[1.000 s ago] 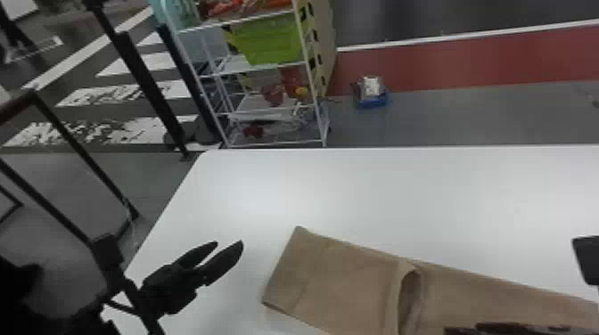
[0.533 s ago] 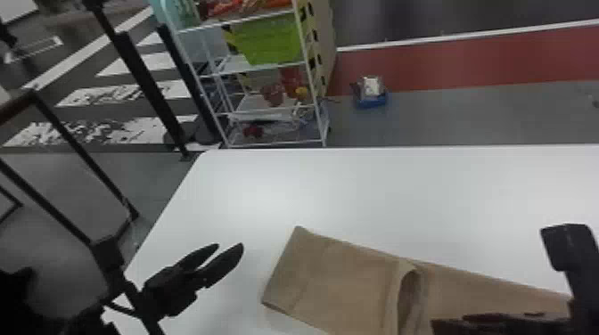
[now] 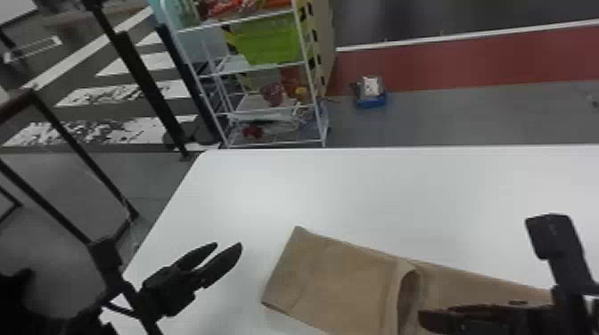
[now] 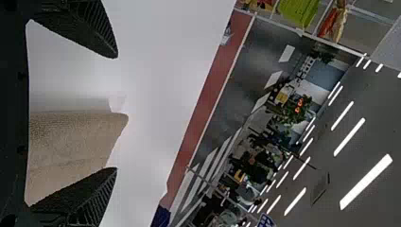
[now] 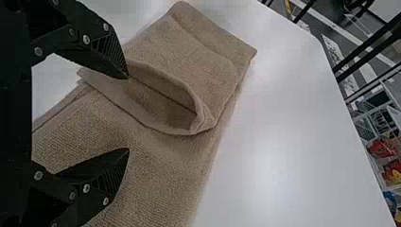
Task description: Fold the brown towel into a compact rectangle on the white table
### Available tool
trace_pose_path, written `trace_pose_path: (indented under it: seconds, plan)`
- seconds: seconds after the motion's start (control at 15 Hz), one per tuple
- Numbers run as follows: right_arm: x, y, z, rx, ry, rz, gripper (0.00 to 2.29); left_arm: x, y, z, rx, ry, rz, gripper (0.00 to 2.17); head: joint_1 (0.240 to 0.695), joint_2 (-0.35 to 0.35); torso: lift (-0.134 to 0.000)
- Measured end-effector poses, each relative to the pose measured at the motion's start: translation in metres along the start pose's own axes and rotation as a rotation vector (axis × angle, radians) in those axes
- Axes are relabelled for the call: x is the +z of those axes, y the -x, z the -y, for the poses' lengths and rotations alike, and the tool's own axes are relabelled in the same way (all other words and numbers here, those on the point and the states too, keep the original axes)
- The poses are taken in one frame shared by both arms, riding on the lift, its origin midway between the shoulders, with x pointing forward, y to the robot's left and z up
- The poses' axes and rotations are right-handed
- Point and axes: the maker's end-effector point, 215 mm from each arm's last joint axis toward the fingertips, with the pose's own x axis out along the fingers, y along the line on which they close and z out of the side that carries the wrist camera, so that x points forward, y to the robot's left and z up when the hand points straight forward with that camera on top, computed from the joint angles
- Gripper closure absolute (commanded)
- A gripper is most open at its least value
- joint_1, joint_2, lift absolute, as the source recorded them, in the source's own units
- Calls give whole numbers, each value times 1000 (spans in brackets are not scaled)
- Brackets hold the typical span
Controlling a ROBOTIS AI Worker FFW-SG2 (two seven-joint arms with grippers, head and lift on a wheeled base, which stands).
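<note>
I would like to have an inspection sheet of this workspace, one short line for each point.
Surface: white table, smooth, pale.
Job's things: brown towel lies partly folded; the upper layer's edge bulges up, leaving an open pocket.
Clutter: nothing seen on the table.
Left hand: beside the towel's left end, fingers apart.
Right hand: at the towel's raised edge, fingers apart; contact cannot be told.
Cables: thin dark loop by the left arm, possibly one.
Surroundings: white wire rack with green bin, beyond the table.
</note>
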Motion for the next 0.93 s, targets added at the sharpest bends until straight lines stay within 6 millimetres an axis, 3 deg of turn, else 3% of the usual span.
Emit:
trace_pose_path:
  seconds: [0.47,0.73,0.93]
  plan:
    - [14,-12,23,-15,-29,-27,404,5,1,-2,16,-13,3,22,695,350,-124]
    - [63,-1,30,-8,-12,31,407,12,0,-6,35,-31,6,19,695,350,-124]
    - [90,-4,28,27,-16,36,407,13,-6,-7,43,-47,-7,19,695,350,-124]
